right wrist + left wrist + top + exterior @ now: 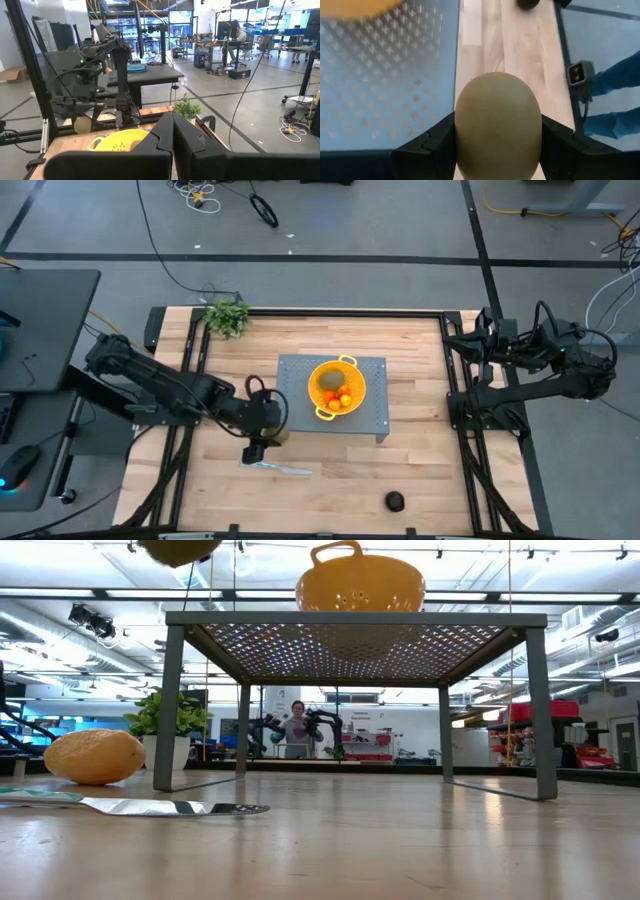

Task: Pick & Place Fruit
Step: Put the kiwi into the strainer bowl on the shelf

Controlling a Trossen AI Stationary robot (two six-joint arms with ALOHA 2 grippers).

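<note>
Presently clamped between the left gripper's (497, 145) jaws: one brownish-green oval fruit (498, 125), lifted for carriage toward the yellow colander (336, 388) ahead. Parked aside, right gripper (173, 135) closed, empty.

Overhead straight down, low level at tabletop, wrists close-in — all share yellow colander (336, 388).

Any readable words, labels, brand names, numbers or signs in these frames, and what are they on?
None can be read.
The yellow perforated colander, grey perforated metal stand, silvery knife and brownish-green oval fruit in the left gripper bear no print.
Red background signs: too small and blurred to read.
</note>
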